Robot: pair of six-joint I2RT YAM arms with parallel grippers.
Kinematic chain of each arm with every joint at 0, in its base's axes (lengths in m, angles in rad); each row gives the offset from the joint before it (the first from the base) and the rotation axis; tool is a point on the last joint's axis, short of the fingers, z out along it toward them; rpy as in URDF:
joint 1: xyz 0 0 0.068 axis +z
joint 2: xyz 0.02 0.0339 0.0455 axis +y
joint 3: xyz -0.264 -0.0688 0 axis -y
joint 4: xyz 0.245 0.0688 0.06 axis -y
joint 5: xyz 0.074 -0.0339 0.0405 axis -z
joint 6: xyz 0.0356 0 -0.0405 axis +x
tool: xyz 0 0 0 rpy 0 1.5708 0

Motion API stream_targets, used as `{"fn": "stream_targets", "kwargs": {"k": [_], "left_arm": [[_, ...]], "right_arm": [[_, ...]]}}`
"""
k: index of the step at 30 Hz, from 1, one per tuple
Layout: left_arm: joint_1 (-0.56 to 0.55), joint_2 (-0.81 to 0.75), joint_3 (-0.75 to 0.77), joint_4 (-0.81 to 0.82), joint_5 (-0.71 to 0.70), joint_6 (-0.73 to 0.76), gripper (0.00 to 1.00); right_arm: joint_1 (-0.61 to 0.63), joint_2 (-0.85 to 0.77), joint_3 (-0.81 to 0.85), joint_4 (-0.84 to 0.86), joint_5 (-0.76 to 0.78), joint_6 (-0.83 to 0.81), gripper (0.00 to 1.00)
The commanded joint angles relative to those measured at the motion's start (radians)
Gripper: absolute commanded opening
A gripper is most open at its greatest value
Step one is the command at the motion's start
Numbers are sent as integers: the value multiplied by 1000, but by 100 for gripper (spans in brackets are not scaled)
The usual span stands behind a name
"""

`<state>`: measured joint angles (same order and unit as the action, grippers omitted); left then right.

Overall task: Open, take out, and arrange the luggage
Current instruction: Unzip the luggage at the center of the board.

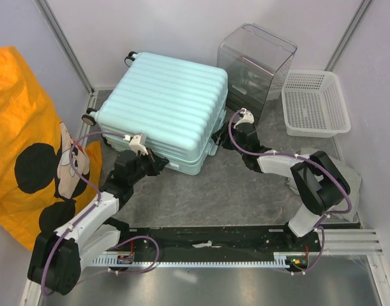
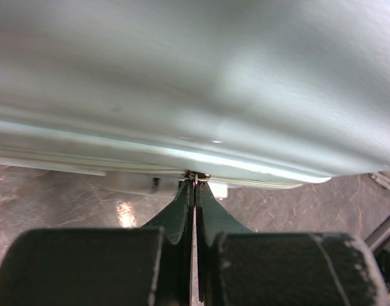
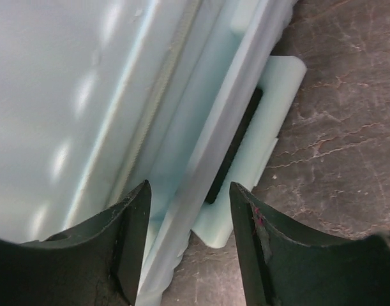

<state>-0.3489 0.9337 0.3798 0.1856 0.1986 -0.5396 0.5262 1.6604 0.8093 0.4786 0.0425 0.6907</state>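
The mint ribbed luggage [image 1: 166, 105] lies flat and closed at the back left of the table, its wheels toward the left wall. My left gripper [image 1: 157, 164] is at its near front edge. In the left wrist view the left gripper [image 2: 195, 182] is shut on a small metal zip pull [image 2: 198, 174] at the luggage seam [image 2: 118, 150]. My right gripper [image 1: 219, 137] is at the luggage's right side. In the right wrist view the right gripper [image 3: 189, 194] is open, its fingers astride a pale mint handle bar [image 3: 226, 121] without pinching it.
A clear plastic box [image 1: 255, 60] stands right behind the luggage's right corner. A white mesh basket [image 1: 315, 102] sits at the back right. An orange bag with a cartoon mouse [image 1: 29, 146] fills the left side. Grey tabletop [image 1: 233, 197] lies in front of the luggage.
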Motion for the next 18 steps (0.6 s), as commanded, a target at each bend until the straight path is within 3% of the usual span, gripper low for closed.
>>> {"fn": "stream_targets", "kwargs": {"k": [1, 11, 14, 18], "left_arm": [[70, -32, 2, 123, -74, -19, 2], [111, -33, -19, 123, -96, -16, 1], [122, -39, -27, 121, -119, -20, 2], [139, -52, -33, 124, -128, -31, 2]], "right_arm": [[0, 42, 73, -4, -15, 20, 59], [41, 130, 103, 3, -6, 4, 56], [41, 148, 97, 43, -39, 6, 39], [40, 136, 88, 28, -53, -25, 0]]}}
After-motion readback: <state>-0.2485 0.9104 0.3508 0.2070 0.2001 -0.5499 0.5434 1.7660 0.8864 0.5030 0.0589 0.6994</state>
